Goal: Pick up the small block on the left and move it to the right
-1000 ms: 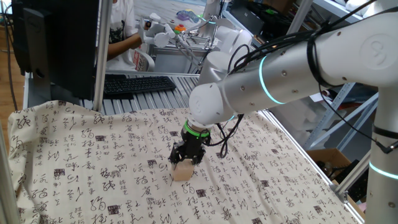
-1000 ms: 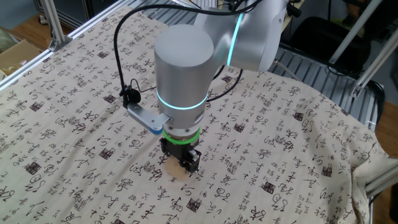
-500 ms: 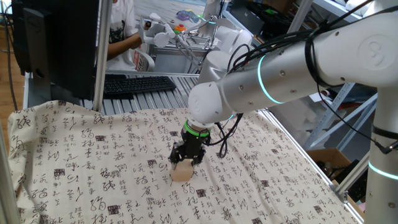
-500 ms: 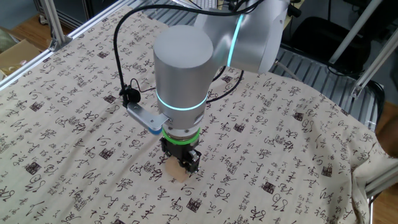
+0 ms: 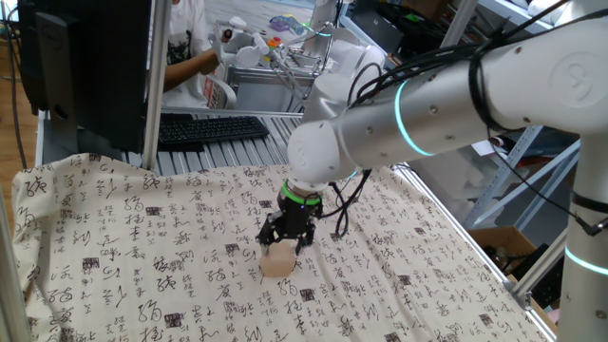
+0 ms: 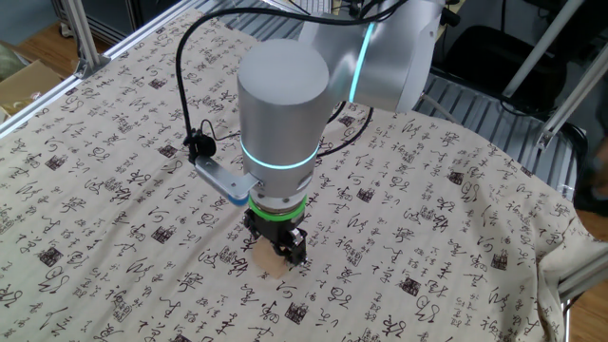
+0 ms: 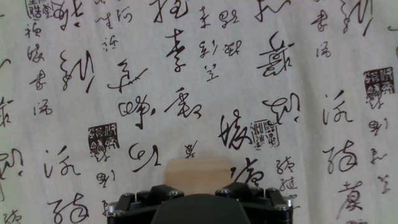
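The small block (image 5: 277, 262) is a plain tan wooden cube resting on the calligraphy-printed cloth (image 5: 142, 247) near its middle. It also shows in the other fixed view (image 6: 274, 263) and at the bottom of the hand view (image 7: 199, 171). My gripper (image 5: 286, 243) points straight down right over the block, its black tips at the block's top edge on either side; it also shows in the other fixed view (image 6: 276, 249). The jaws look wide open and not clamped on the block. The gripper body hides the block's near part in the hand view.
A keyboard (image 5: 209, 127) and a dark monitor (image 5: 85, 66) stand past the cloth's far edge. Metal frame rails (image 6: 81, 38) border the table. A black cable (image 6: 190, 104) loops from the wrist over the cloth.
The gripper has risen very slightly while the block stays put on the cloth. Its jaws have also opened wider.
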Tool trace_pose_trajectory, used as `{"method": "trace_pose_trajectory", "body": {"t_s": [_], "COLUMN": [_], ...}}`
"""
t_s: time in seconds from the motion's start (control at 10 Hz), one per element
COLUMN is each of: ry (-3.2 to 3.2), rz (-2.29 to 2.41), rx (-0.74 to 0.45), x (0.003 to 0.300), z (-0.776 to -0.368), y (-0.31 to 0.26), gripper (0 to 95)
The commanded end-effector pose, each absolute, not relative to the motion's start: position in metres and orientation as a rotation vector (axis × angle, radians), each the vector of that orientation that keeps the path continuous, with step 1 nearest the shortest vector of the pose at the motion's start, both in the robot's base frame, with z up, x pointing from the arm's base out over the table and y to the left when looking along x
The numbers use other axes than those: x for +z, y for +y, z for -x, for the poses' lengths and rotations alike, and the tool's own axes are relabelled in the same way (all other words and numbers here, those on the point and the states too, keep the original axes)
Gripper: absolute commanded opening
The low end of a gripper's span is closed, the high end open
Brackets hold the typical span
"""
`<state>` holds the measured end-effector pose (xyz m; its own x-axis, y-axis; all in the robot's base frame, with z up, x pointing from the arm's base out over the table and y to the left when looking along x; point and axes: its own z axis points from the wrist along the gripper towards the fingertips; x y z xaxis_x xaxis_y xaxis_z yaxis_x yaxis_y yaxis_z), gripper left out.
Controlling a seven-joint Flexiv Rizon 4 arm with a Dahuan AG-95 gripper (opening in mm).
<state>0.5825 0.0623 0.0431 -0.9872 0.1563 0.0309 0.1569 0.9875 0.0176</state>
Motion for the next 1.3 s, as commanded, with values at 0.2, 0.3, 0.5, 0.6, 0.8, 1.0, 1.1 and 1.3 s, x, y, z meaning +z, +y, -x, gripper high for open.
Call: {"method": "trace_pose_trajectory", "body": {"t_s": [0.2, 0.3, 0.5, 0.6, 0.8, 1.0, 1.1, 1.3], "ry": [-3.097, -3.094, -3.087, -3.077, -3.080, -3.088, -3.096, -3.105], "rz": [0.256, 0.260, 0.254, 0.250, 0.236, 0.209, 0.190, 0.159], "rx": [-0.032, -0.027, -0.010, -0.004, -0.001, 0.017, 0.018, 0.012], "x": [0.055, 0.060, 0.070, 0.075, 0.080, 0.084, 0.084, 0.086], "z": [-0.578, -0.576, -0.573, -0.572, -0.571, -0.569, -0.568, -0.566], "y": [0.058, 0.057, 0.050, 0.044, 0.031, 0.016, 0.007, -0.006], "gripper": [76.0, 76.0, 76.0, 76.0, 76.0, 57.0, 38.0, 19.0]}}
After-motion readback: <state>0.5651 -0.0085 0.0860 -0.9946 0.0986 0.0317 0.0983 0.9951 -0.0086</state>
